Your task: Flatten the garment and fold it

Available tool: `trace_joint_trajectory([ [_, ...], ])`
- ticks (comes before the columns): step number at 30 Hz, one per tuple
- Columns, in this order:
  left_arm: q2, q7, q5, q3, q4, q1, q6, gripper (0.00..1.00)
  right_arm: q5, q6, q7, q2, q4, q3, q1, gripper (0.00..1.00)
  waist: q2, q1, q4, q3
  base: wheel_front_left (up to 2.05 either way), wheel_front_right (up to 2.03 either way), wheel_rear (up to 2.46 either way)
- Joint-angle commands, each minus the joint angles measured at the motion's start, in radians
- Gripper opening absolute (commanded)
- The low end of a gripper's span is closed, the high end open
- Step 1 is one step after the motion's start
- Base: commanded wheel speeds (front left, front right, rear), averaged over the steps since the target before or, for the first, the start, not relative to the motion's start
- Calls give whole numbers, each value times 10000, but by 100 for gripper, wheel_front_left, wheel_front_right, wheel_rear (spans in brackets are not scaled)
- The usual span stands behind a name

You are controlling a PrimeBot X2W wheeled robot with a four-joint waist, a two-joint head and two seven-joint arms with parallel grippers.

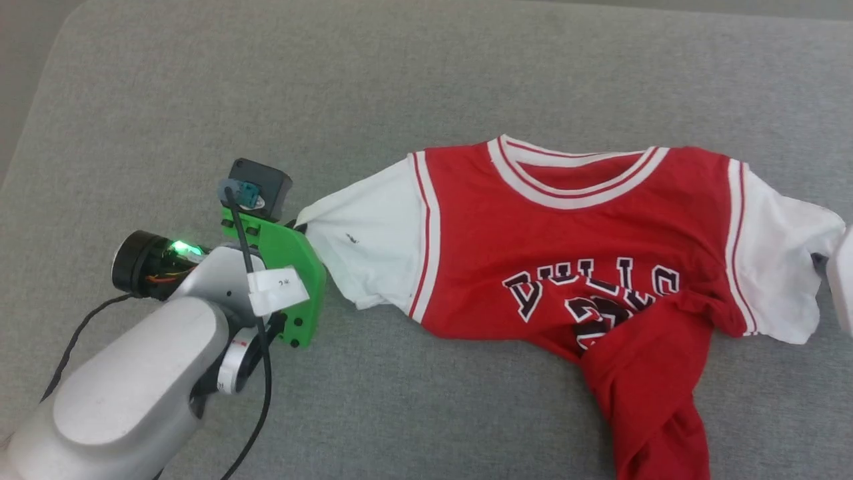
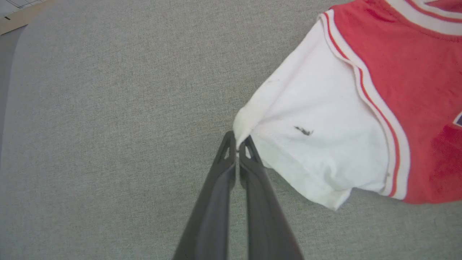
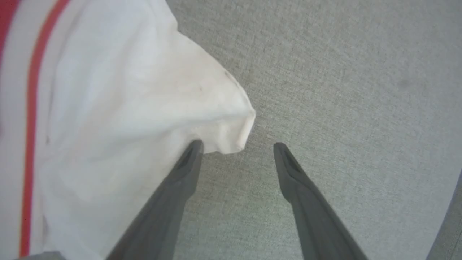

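Left end effector [image 2: 236, 146] pinched a white sleeve tip [image 2: 241, 124] of the shirt [image 1: 566, 247]; right end effector [image 3: 238, 144] gaped open, one finger [image 3: 187, 162] touching the other sleeve [image 3: 126, 108].

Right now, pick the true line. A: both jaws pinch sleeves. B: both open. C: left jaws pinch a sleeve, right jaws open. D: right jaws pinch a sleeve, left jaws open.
C: the left jaws meet on the corner of a white sleeve of the garment; the right jaws stand apart beside the other sleeve.

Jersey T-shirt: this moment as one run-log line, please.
left hand: shut on sleeve tip | right hand: open by other sleeve | jersey T-shirt: bottom twisted
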Motion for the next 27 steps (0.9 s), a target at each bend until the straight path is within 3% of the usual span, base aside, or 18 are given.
trace_joint_trajectory([
  [1, 9, 21, 55, -24, -59, -55, 62, 0, 58, -13, -105, -56, 112, 149, -218, 100, 0, -1, 151, 180, 0, 0, 0],
  [10, -16, 87, 86, -104, -162, -98, 88, 0, 323, -13, -470, -271, 790, 1298, -390, 100, 0, -1, 274, 423, 0, 0, 0],
  [11, -22, 92, 84, -117, -153, -94, 87, 0, 366, -13, -465, -312, 839, 1451, -376, 90, 0, -1, 284, 435, 0, 0, 0],
  [12, -31, 86, 81, -129, -135, -85, 82, 0, 427, -13, -486, -370, 879, 1635, -363, 0, 0, -1, 295, 441, 0, 0, 0],
  [21, -53, -212, -32, -94, 283, 101, 4, 0, 908, -13, -1638, -735, 942, 1889, -706, 0, 0, -1, 137, -217, 0, 0, 0],
  [27, 163, -625, -204, 180, 432, 315, -29, 0, 1653, -13, -2857, -1028, 273, 2009, -1071, 0, 0, -1, -178, -1169, 0, 0, 0],
])
